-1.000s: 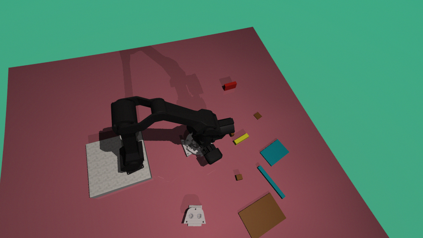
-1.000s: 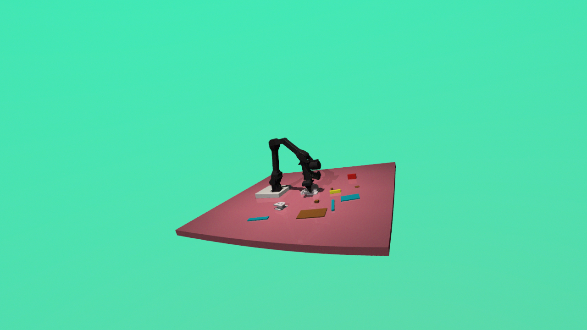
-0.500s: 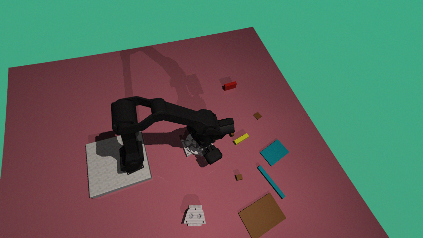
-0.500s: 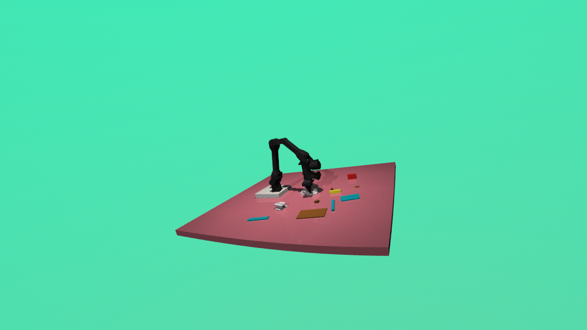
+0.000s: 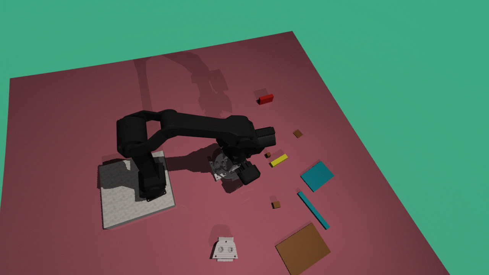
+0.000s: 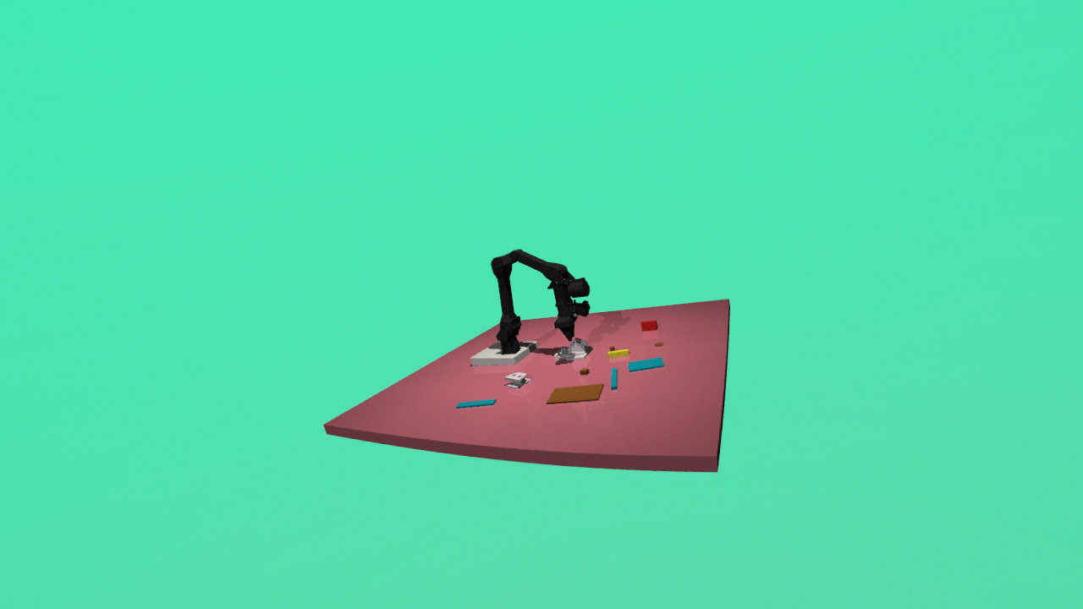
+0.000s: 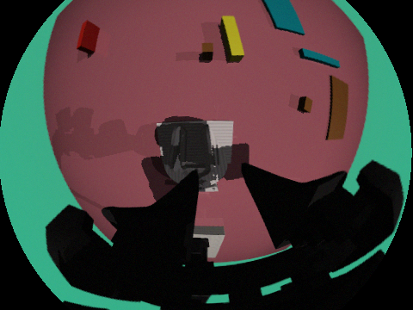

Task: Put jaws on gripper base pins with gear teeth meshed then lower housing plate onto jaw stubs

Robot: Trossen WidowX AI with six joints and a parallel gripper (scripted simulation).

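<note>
A grey cluster of parts (image 5: 222, 167) lies on the red mat just right of the arm's base. In the wrist view it shows as a dark grey geared piece (image 7: 184, 151) lying over a white ribbed plate (image 7: 223, 137). I cannot tell how the pieces sit on each other. My gripper (image 7: 219, 170) hangs a little above this cluster, its fingers apart with nothing between them; it also shows in the top view (image 5: 236, 167). A separate light grey part with two round features (image 5: 224, 250) lies alone near the front edge.
A white slab (image 5: 135, 191) carries the arm's base. To the right lie a yellow bar (image 5: 278, 160), small brown cubes (image 5: 276, 204), a teal square (image 5: 316, 176), a teal strip (image 5: 313, 209), a brown plate (image 5: 302, 248) and a red block (image 5: 266, 99).
</note>
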